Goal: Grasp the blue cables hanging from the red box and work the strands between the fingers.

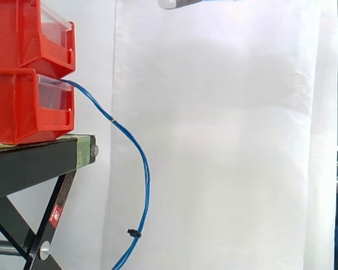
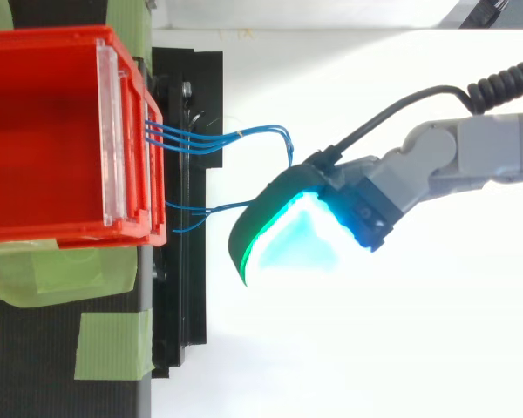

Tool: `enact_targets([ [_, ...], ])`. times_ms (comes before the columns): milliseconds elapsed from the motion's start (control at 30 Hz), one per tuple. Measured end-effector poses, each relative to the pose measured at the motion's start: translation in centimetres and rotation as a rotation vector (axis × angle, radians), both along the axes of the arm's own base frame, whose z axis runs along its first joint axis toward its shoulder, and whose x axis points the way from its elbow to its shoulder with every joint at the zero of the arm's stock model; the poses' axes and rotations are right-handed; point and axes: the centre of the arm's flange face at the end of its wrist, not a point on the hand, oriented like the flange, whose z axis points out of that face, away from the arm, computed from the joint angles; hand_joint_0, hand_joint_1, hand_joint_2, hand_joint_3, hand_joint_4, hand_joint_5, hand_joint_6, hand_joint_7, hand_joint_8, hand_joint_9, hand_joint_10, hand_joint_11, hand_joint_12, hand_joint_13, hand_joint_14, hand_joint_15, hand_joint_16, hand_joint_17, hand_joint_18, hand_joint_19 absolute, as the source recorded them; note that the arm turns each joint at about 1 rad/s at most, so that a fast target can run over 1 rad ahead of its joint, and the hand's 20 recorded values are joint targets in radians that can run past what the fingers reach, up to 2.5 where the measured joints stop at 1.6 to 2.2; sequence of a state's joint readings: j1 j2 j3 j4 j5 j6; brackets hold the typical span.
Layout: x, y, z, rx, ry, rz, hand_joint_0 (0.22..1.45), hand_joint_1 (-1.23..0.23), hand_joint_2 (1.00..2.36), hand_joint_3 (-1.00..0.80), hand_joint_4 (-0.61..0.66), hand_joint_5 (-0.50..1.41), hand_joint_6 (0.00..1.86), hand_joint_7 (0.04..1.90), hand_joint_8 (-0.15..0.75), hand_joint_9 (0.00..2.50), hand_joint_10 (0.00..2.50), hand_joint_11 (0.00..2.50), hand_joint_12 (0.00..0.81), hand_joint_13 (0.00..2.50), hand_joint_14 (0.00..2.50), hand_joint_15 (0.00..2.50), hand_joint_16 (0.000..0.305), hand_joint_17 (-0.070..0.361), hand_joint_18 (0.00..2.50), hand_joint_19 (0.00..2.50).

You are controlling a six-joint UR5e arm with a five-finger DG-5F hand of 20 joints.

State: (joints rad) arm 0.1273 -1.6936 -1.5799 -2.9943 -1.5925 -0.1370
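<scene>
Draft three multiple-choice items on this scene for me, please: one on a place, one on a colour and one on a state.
1. Where do the blue cables come out?
A) upper red bin
B) lower red bin
C) black stand

2. The small tie around the cables is:
A) white
B) black
C) yellow

3. In the side view the cables:
A) hang in a slack curve
B) lie coiled on the stand
C) run taut up to the hand

Answers:
1 B, they emerge at that bin's front.
2 B, it is a dark band low on the cables.
3 A, they bow downward, with the hand high above.
</scene>
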Motion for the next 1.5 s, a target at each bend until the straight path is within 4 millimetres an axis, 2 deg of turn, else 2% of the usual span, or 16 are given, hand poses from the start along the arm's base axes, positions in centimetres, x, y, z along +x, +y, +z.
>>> enact_targets([
  [1500, -0.12, -0.45, -0.08, 0.004, 0.009, -0.011, 0.64, -0.22, 1.00, -1.00, 0.18, -0.35, 0.01, 0.69, 0.310, 0.00, 0.00, 0.04, 0.394, 0.00, 0.00, 0.19, 0.072, 0.163, 0.00, 0.18],
])
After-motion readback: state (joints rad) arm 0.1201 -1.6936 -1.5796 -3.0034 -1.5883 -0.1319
